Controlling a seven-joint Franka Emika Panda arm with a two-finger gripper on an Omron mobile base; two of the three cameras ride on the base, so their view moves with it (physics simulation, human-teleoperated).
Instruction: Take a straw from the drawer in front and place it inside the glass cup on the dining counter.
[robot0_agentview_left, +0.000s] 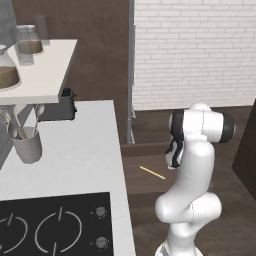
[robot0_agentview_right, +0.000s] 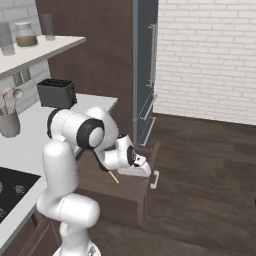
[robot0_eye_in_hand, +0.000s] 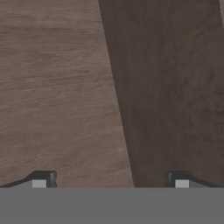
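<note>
1. I saw the straw lying flat inside the pulled-out drawer, beside the white counter.
2. My gripper hung low over the drawer, fingertips set wide apart, holding nothing and touching nothing.
3. Beneath it I saw brown wood only.

My white forearm hides the far end of the thin pale-yellow straw lying in the open dark brown wooden drawer. My two dark fingertips are cut off by the bottom edge.
</note>
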